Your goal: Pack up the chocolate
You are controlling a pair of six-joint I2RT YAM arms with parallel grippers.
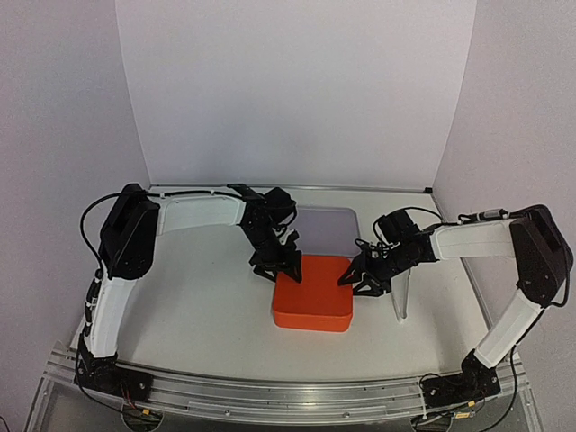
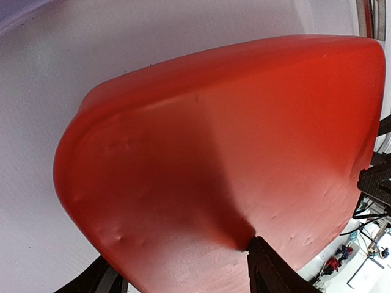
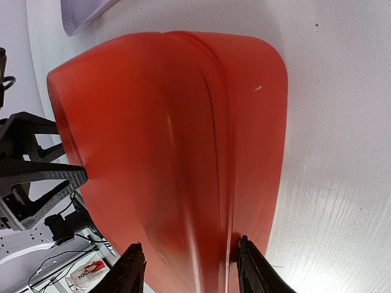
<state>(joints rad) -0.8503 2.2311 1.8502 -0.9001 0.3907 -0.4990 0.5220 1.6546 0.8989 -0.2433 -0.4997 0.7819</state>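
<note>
Top view – layout: the red box [image 1: 312, 292] sits mid-table [image 1: 207, 306], top face closed. A translucent lavender tray [image 1: 328, 229] lies just behind it.
Top view – tools: the left gripper [image 1: 276, 264] is at the box's far-left corner. The right gripper [image 1: 362, 281] is at its right edge.
Top view – chocolate: none visible. You cannot tell whether it is under that red top.
Left wrist – tool state: the jaws are spread. One finger [image 2: 269, 271] touches the red top, the other hangs off the near corner. No pinch is evident.
Left wrist – surface: matt red skin, rounded corners, shallow dimples, and a crease running to the fingertip. It likely yields under load.
Left wrist – advice: press lightly and squarely. A hard push could dent the top or skid the box.
Right wrist – tool state: the fingers [image 3: 131, 268] sit astride the box's right rim. Whether they bite cannot be told.
Right wrist – shape: a moulded groove runs along the top near that rim. The sides are smooth and likely slippery.
Right wrist – advice: seat both pads fully on the rim before any lift, and keep the other arm steadying the opposite corner.
Right wrist – risk: an uneven pull may tip the box.
</note>
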